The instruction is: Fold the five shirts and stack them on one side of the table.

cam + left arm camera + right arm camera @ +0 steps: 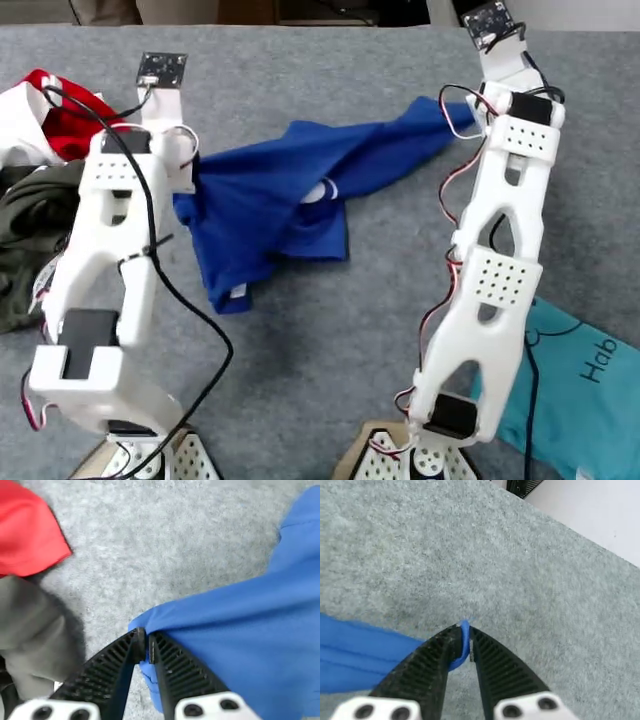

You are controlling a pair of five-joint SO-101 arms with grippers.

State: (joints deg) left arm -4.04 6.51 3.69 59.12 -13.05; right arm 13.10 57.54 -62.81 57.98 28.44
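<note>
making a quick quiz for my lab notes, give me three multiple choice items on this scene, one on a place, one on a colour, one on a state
1. Where does the teal shirt lie?
A) on the table by the right arm
B) stretched between the two grippers
C) on top of a red shirt

2. What colour is the cloth held by the right gripper?
A) red
B) olive
C) blue

3. What state is the left gripper in?
A) open over bare table
B) shut on the blue shirt
C) shut on a red shirt

Answers:
1 A, the high view shows it at the table's near corner, next to that arm.
2 C, the right wrist view shows blue cloth pinched in it.
3 B, the left wrist view shows it closed on the blue shirt's edge.
</note>
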